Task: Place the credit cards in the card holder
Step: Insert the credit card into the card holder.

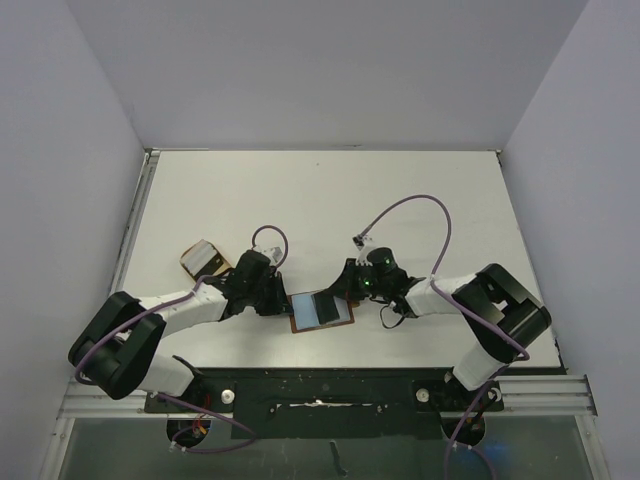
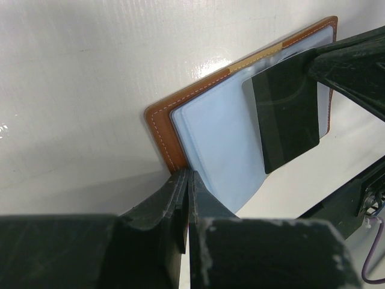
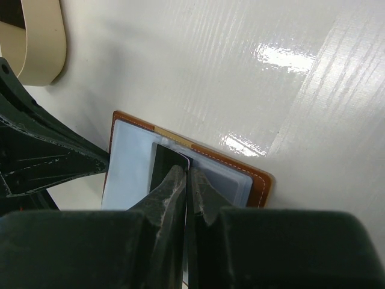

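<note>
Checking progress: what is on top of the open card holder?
One dark-looking card, gripped by the right hand, sits over the card holder, on its pale blue lining. The left hand pinches the holder's edge. Whether the card's tip is in a pocket is hidden.

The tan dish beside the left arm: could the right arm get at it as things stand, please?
Probably not. The right tool is shut on a card over the open card holder, and the left arm, left tool pinching that holder's edge, lies between it and the tan dish.
</note>
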